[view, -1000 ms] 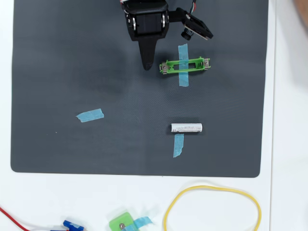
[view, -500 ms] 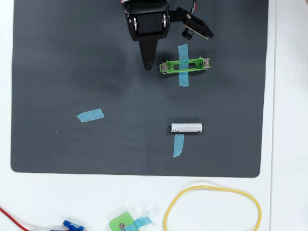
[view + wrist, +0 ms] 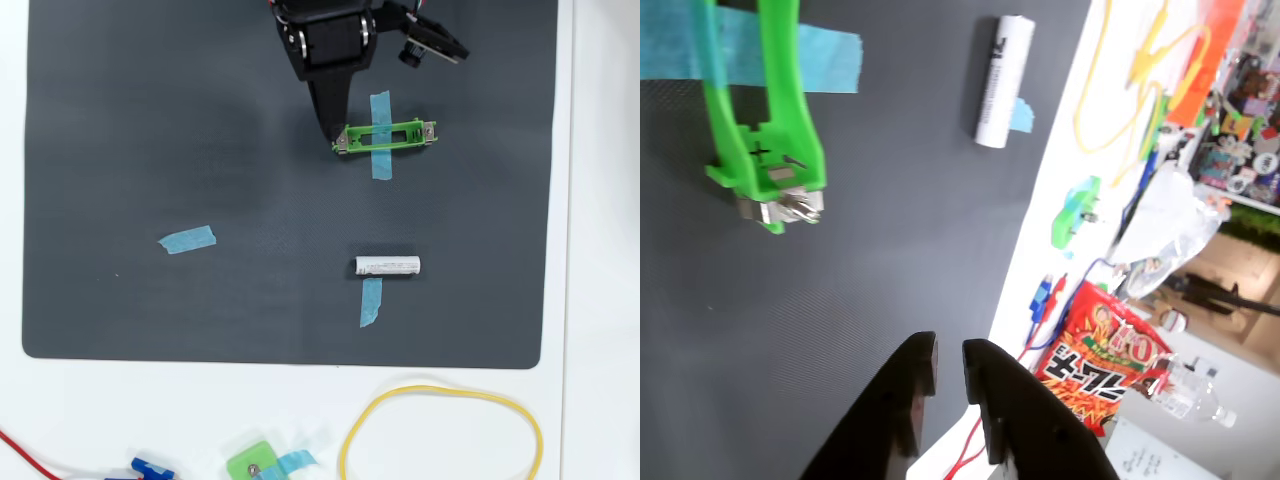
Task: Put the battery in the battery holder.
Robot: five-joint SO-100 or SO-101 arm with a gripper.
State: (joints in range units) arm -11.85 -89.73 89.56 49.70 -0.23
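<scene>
In the overhead view, from left to right, I see a loose strip of blue tape (image 3: 187,239) on the dark grey mat (image 3: 120,150), then my black pincer (image 3: 331,125), its tip just beside the left end of the long bright-green plastic battery holder (image 3: 385,136) — the holder is taped down. The small white cylindrical battery (image 3: 388,265) lies well apart from it, nearer the mat's lower edge. In the wrist view the pincer (image 3: 949,364) is nearly clenched — empty.
</scene>
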